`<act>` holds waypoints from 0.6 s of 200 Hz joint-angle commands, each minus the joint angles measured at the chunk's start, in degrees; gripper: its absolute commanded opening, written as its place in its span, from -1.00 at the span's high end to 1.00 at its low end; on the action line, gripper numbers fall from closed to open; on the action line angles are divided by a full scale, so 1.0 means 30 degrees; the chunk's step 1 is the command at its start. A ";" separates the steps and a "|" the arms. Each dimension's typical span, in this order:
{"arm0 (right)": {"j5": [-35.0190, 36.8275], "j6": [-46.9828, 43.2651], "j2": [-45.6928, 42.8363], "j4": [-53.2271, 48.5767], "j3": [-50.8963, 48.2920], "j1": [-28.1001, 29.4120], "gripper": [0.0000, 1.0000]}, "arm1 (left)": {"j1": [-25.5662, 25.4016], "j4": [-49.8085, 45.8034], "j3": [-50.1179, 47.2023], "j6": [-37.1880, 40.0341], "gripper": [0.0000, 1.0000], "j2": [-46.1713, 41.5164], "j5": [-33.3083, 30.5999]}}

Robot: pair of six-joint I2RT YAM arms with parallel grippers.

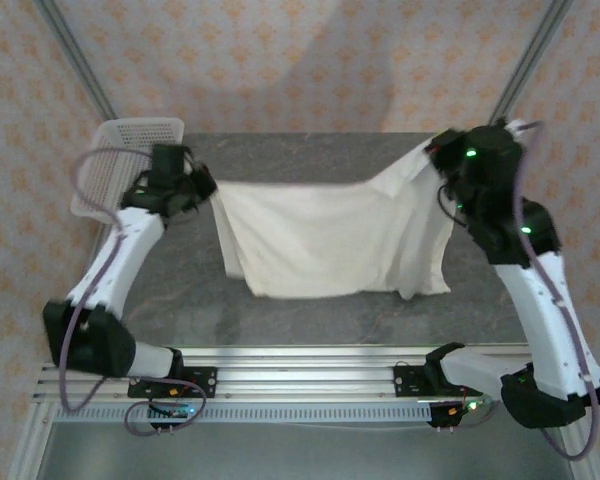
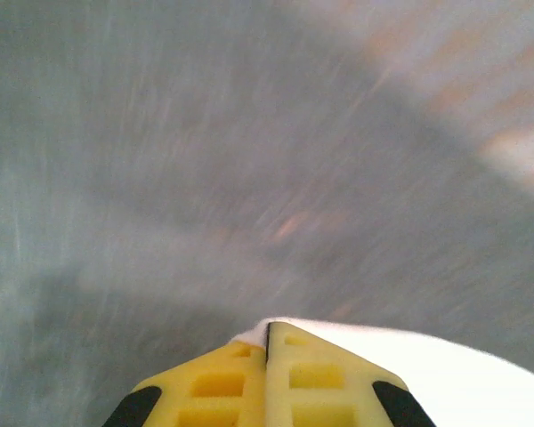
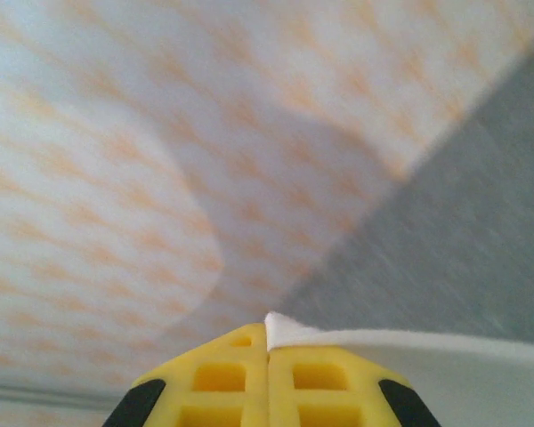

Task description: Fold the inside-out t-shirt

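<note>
Top external view is showing the grey desk [image 1: 180,290] with the inside-out t-shirt [image 1: 330,240] hanging stretched across its centre. A white mesh basket [image 1: 120,150] is sitting at ten o'clock. The left jaws are clamping the shirt's ten-o'clock corner, and the right jaws are clamping its two-o'clock corner.

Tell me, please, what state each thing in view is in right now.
t-shirt: lifted by two upper corners, spread between both arms, hanging above the table.
left end effector: shut on one t-shirt corner.
right end effector: shut on the other corner.
white mesh basket: sitting at the table's far left corner, untouched.
</note>
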 commanded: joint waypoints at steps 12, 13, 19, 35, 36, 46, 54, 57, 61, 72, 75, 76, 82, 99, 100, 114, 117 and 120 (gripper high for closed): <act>0.4442 -0.1399 -0.1647 0.3115 0.3887 0.0061 1.00 | 0.1680 -0.0487 0.5580 -0.0644 1.00 -0.3312 -0.1558; 0.4477 -0.1420 -0.1706 0.3220 0.3881 0.0074 1.00 | 0.1721 -0.0528 0.5686 -0.0662 1.00 -0.3348 -0.1562; 0.4764 -0.1537 -0.2081 0.3784 0.3812 0.0061 1.00 | 0.1955 -0.0722 0.6272 -0.0758 1.00 -0.3561 -0.1511; 0.5451 -0.1887 -0.2947 0.4968 0.3343 0.0068 1.00 | 0.2157 -0.0563 0.6953 -0.0903 1.00 -0.4228 -0.1463; 0.5509 -0.1913 -0.3000 0.5025 0.3316 0.0063 1.00 | 0.2165 -0.0537 0.6973 -0.0924 1.00 -0.4289 -0.1456; 0.5943 -0.1996 -0.3270 0.5333 0.3134 0.0079 1.00 | 0.2173 -0.0114 0.6915 -0.1149 1.00 -0.4747 -0.1349; 0.5956 -0.2007 -0.3363 0.5396 0.3117 0.0057 1.00 | 0.2173 0.0358 0.6751 -0.1406 1.00 -0.5105 -0.1100; 0.5858 -0.2035 -0.3349 0.5407 0.3180 0.0057 1.00 | 0.2158 0.0546 0.6692 -0.1499 1.00 -0.5221 -0.0954; 0.5659 -0.2080 -0.3307 0.5412 0.3246 0.0070 1.00 | 0.2172 0.0803 0.6625 -0.1632 1.00 -0.5368 -0.0734; 0.4864 -0.2214 -0.3085 0.5306 0.3668 0.0067 1.00 | 0.2173 0.1619 0.6442 -0.1969 1.00 -0.5698 0.0140; 0.4600 -0.2251 -0.2999 0.5242 0.3817 0.0066 1.00 | 0.2173 0.1930 0.6375 -0.2057 1.00 -0.5786 0.0424; 0.4498 -0.2270 -0.2954 0.5206 0.3861 0.0061 1.00 | 0.2173 0.2057 0.6347 -0.2086 1.00 -0.5816 0.0543; 0.3938 -0.2380 -0.2725 0.5145 0.4270 0.0076 1.00 | 0.2173 0.2714 0.6189 -0.2284 1.00 -0.5991 0.1155; 0.2253 -0.2590 -0.1880 0.4717 0.5700 0.0058 1.00 | 0.2165 0.4077 0.6076 -0.2668 1.00 -0.6384 0.2353; 0.2153 -0.2601 -0.1823 0.4665 0.5799 0.0058 1.00 | 0.2154 0.4112 0.6095 -0.2670 1.00 -0.6393 0.2416; 0.1148 -0.2780 -0.1055 0.4055 0.7290 0.0059 1.00 | 0.2172 0.4014 0.6663 -0.2415 1.00 -0.6571 0.2711; 0.0968 -0.2812 -0.0911 0.3943 0.7547 0.0061 1.00 | 0.2172 0.3896 0.6827 -0.2332 1.00 -0.6624 0.2653; 0.0836 -0.2831 -0.0787 0.3826 0.7920 0.0072 1.00 | 0.2187 0.3742 0.6969 -0.2234 1.00 -0.6689 0.2551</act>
